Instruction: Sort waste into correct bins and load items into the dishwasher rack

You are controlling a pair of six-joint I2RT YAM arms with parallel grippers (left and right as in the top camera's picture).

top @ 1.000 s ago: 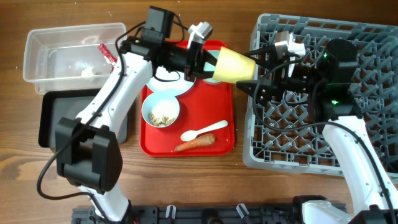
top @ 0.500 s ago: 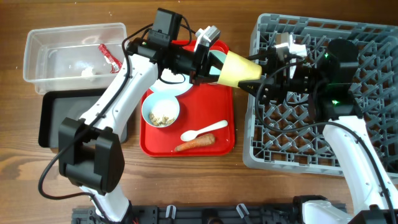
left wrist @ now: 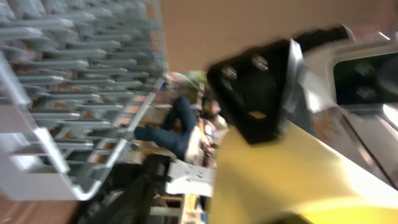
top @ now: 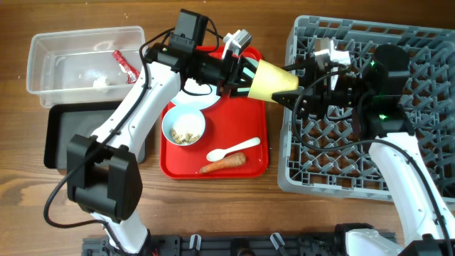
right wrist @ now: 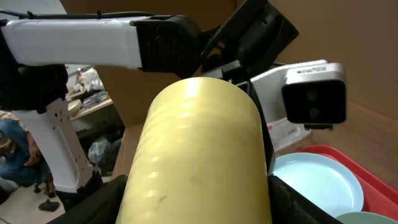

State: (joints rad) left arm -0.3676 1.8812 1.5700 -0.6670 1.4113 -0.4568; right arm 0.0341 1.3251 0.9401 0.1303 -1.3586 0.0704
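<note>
Overhead is evenly lit and sharp, with soft shadows on the worktop (top: 213, 206). The left wrist view is heavily blurred; the right is crisp, with sheen on the yellow cup (right wrist: 199, 155).

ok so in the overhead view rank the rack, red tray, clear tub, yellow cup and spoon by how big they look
Largest to smallest:
dishwasher rack
red tray
clear tub
yellow cup
white spoon
The cup is held up nearer the camera, so its lead over the spoon is unsure.
</note>
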